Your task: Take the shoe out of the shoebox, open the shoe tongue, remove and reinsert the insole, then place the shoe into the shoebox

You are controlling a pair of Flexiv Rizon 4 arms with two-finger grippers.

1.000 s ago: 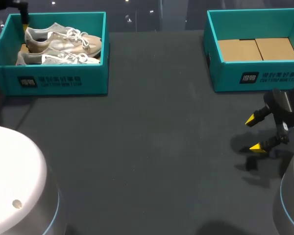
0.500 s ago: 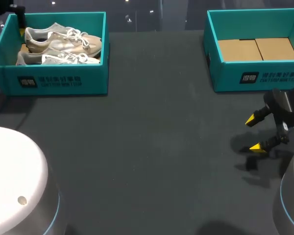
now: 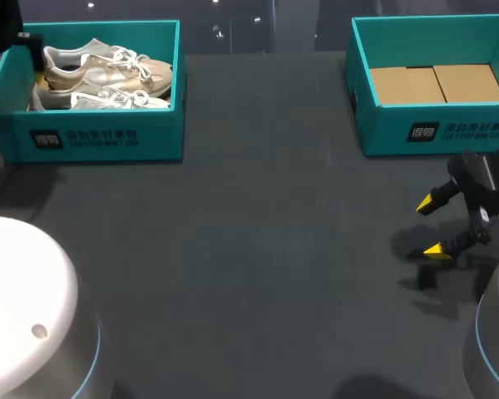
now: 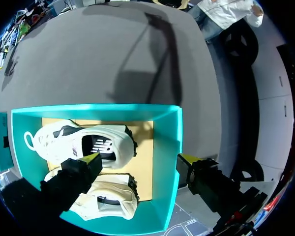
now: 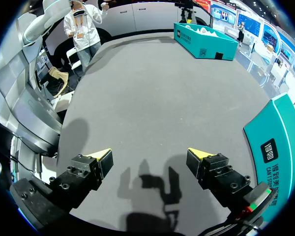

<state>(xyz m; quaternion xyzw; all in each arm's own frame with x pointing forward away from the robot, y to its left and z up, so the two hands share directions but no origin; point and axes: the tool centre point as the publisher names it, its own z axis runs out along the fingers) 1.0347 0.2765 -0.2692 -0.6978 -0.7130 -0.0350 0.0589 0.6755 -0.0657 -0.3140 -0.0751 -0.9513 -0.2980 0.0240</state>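
Note:
A teal shoebox [image 3: 100, 137] stands at the table's far left with two pale grey-beige laced shoes [image 3: 108, 71] lying side by side in it. In the left wrist view my left gripper [image 4: 141, 160] hangs open over the box's heel end. One yellow tip is above the heel of the white shoe [image 4: 78, 142]; the other is outside the box wall [image 4: 167, 147]. The second shoe [image 4: 108, 199] lies under the gripper's finger. My left arm [image 3: 2, 21] barely shows at the box's far corner. My right gripper [image 3: 432, 226] [image 5: 149, 156] is open over bare table at the right, holding nothing.
A second teal box [image 3: 432, 133] with only a cardboard floor [image 3: 437, 83] stands at the far right, just beyond my right gripper; its wall [image 5: 280, 142] shows beside that gripper. Dark tabletop [image 3: 258, 249] stretches between the two boxes.
My left arm has shifted toward the front along the shoebox's left end. The right arm, both boxes and the shoes have not moved.

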